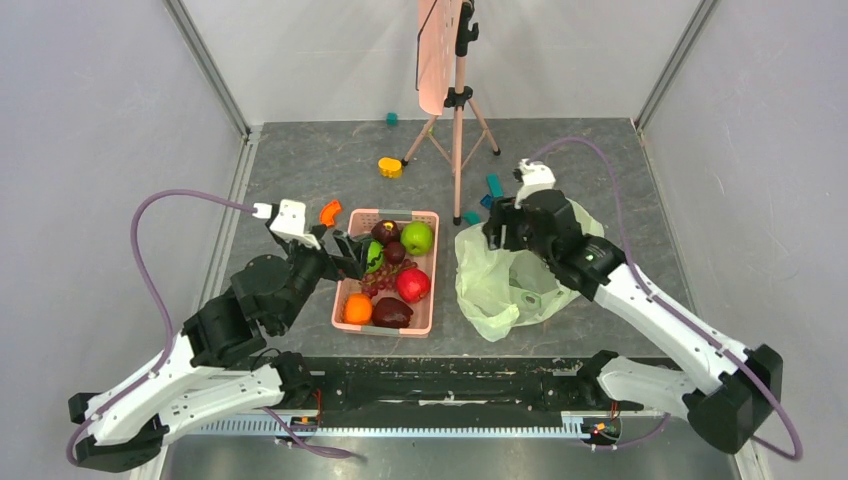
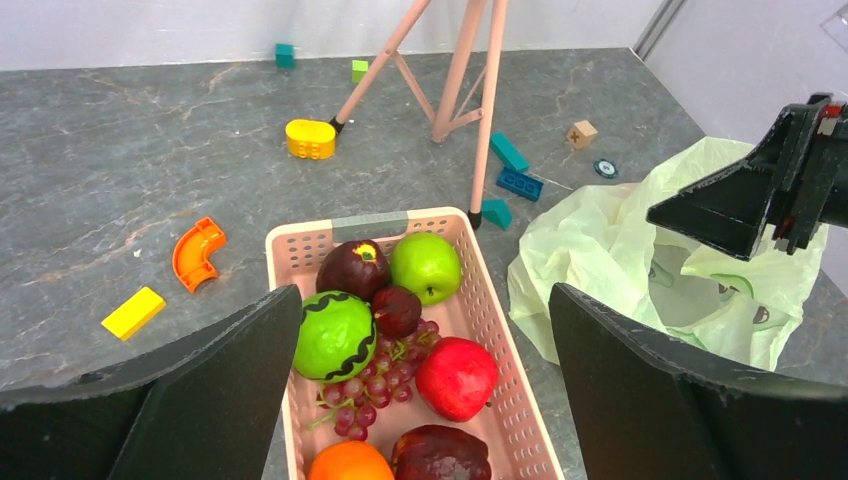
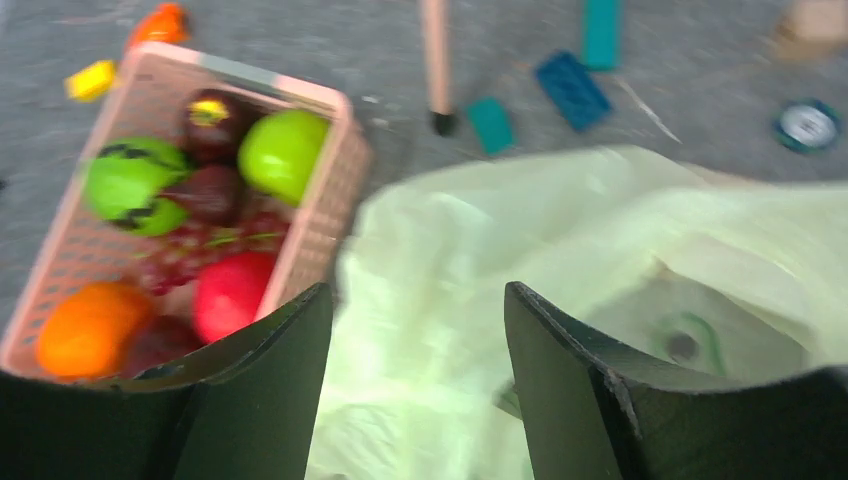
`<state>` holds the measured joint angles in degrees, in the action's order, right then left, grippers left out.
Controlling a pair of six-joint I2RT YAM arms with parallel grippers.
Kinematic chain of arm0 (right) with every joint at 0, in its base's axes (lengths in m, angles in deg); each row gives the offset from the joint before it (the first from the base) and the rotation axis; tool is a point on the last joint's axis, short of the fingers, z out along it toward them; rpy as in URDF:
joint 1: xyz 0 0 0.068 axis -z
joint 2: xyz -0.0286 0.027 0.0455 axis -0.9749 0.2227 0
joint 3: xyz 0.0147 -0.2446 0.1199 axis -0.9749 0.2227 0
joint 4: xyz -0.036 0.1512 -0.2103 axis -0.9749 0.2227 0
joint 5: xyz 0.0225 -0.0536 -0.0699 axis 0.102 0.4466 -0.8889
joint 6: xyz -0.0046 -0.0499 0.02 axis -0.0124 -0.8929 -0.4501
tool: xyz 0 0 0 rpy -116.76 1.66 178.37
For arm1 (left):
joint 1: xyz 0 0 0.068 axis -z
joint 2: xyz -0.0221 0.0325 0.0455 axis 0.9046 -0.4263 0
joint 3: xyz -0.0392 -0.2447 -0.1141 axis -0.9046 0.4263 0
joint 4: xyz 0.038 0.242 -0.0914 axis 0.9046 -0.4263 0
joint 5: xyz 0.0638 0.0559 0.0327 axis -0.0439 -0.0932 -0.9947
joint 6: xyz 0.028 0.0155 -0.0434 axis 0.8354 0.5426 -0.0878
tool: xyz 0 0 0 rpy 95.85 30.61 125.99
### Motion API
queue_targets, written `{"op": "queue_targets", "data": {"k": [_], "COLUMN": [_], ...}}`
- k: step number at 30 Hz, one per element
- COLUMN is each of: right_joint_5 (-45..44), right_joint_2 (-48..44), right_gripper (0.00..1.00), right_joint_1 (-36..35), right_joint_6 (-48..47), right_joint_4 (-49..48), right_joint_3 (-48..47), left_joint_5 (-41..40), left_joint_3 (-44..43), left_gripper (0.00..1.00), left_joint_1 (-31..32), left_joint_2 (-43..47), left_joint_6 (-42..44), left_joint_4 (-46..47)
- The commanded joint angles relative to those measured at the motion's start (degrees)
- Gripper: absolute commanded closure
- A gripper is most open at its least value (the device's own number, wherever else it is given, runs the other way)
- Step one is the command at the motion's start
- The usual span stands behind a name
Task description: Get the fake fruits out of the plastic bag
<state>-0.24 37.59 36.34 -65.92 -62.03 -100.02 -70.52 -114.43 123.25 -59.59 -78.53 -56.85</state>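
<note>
Seen from above, two robot arms reach over a grey stone-patterned table (image 1: 300, 170). A pink basket (image 2: 370, 225) sits left of centre, and four glossy fake fruits lie in it: a green apple (image 2: 426, 266) at the far end, a green ball (image 2: 335, 335) with a dark zigzag band on the left side, a red apple (image 2: 456, 378) on the right side, and an orange (image 2: 348, 463) at the near left corner. Dark maroon fruits (image 2: 352, 268) and a grape bunch (image 2: 370, 385) lie among them. The left gripper (image 1: 352, 256) hangs over the basket's left rim, its jaws spread wide and holding nothing. Just beside the basket on the right lies the plastic bag (image 1: 500, 285), pale green, thin and crumpled; what is inside it cannot be made out. The right gripper (image 3: 418, 292) is poised over the bag's far edge with its jaws apart and nothing clamped between them; whether it touches the film cannot be told. A pink tripod (image 1: 458, 110) stands at the back, with small toy blocks (image 2: 310, 138) scattered around it
</note>
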Motion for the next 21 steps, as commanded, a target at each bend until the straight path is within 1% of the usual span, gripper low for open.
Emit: {"op": "queue_targets", "data": {"k": [1, 3, 8, 16, 18, 21], "right_joint_5": [0.1, -0.4, -1.5, -2.2, -2.1, -4.1], "right_joint_2": [-2.9, -2.3, -0.1, 8.0, 10.7, 13.9], "right_gripper": [0.35, 0.36, 0.40, 0.47, 0.47, 0.43], "right_joint_1": [6.2, 7.8, 11.6, 17.2, 18.8, 20.3], "right_joint_6": [-1.2, -1.5, -0.5, 1.0, 2.0, 4.5], "right_joint_4": [5.5, 7.5, 7.8, 2.4, 0.9, -0.6], "right_joint_3": [4.8, 5.7, 8.9, 11.1, 10.5, 8.9], "left_joint_5": [2.7, 3.7, 5.1, 5.1, 5.4, 5.6], "left_joint_3": [0.4, 0.4, 0.3, 1.3, 1.5, 1.5], "left_gripper": [0.00, 0.00, 0.00, 0.00, 0.00, 0.00], "left_joint_1": [-0.2, -0.2, -0.2, -0.3, -0.2, -0.2], "left_joint_2": [-2.3, -3.4, -4.5, -3.8, -3.6, -3.6], "left_joint_6": [2.3, 2.2, 1.7, 1.3, 1.4, 1.5], "left_joint_4": [5.1, 5.5, 5.6, 5.5, 5.6, 5.4]}}
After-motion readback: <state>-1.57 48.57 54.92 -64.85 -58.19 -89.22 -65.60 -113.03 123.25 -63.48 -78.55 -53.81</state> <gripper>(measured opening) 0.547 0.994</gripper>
